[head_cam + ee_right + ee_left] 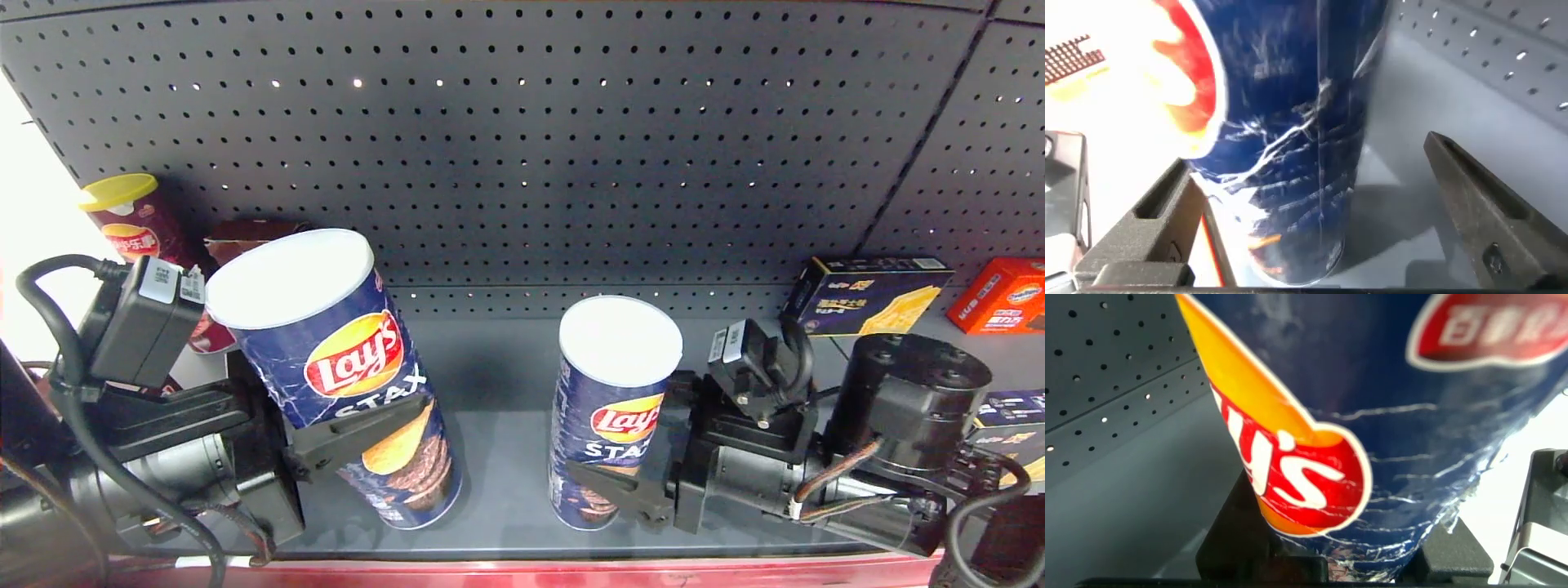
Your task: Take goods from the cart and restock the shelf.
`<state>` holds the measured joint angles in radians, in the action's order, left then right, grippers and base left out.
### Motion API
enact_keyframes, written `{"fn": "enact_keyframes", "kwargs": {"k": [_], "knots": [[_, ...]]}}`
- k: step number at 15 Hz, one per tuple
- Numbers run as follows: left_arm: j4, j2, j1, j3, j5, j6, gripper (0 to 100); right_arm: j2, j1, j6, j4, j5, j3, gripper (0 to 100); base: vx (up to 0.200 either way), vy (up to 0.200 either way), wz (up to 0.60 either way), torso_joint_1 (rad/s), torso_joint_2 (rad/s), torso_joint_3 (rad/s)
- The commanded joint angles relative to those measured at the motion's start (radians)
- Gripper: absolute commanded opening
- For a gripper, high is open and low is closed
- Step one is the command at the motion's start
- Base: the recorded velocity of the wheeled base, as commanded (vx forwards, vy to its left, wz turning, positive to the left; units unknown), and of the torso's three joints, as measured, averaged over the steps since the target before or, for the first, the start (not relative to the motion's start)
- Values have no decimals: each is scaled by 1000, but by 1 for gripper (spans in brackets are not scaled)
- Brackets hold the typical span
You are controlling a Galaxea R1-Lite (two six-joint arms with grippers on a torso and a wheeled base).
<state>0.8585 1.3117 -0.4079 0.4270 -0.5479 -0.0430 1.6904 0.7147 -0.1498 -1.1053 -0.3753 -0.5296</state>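
Note:
Two blue chip cans with white lids are on the grey shelf (pixel 498 359). The left can (pixel 343 359) (pixel 1388 416) leans to the left, and my left gripper (pixel 384 408) is shut on its lower body, one finger crossing its front. I cannot tell whether its base touches the shelf. The right can (pixel 612 392) (pixel 1290 122) stands upright on the shelf between the fingers of my right gripper (pixel 608 465) (pixel 1323 204). That gripper is open: one finger lies close against the can and the other finger (pixel 1478 204) stands well apart from it.
A red can with a yellow lid (pixel 131 216) and a brown box (pixel 253 233) sit at the back left. A dark box (pixel 865 298), an orange box (pixel 1004 294) and another dark box (pixel 1008 416) lie at the right. The pegboard wall (pixel 522 147) closes the back; a red strip (pixel 522 572) marks the front edge.

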Motion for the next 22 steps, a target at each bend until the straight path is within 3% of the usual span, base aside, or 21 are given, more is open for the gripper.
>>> {"fn": "enact_keyframes", "kwargs": {"k": [1, 9, 14, 17, 18, 20, 22], "knots": [[-1, 0, 1, -2, 0, 0, 0, -87, 6, -1, 1, -1, 45, 100, 0, 0, 0, 0, 0, 0], [-3, -2, -3, -4, 2, 0, 0, -373, 3, -1, 13, 3, 230, 100, 0, 0, 0, 0, 0, 0], [-4, -20, -3, -5, 2, 0, 0, -577, -96, 3, 93, 78, 270, 100, 0, 0, 0, 0, 0, 0], [-3, -26, -6, -16, 2, -2, 0, -784, -104, 39, 237, 208, 321, 100, 0, 0, 0, 0, 0, 0], [-3, -26, -6, -16, 2, -2, 0, -784, -104, 39, 237, 208, 321, 100, 0, 0, 0, 0, 0, 0], [1, -26, -8, -7, -1, -3, 0, -1034, -104, 41, 381, 300, 438, 100, 0, 0, 0, 0, 0, 0], [1, -26, -8, -10, -3, -3, 0, -1195, -106, 42, 521, 319, 465, 100, 0, 0, 0, 0, 0, 0]]}}
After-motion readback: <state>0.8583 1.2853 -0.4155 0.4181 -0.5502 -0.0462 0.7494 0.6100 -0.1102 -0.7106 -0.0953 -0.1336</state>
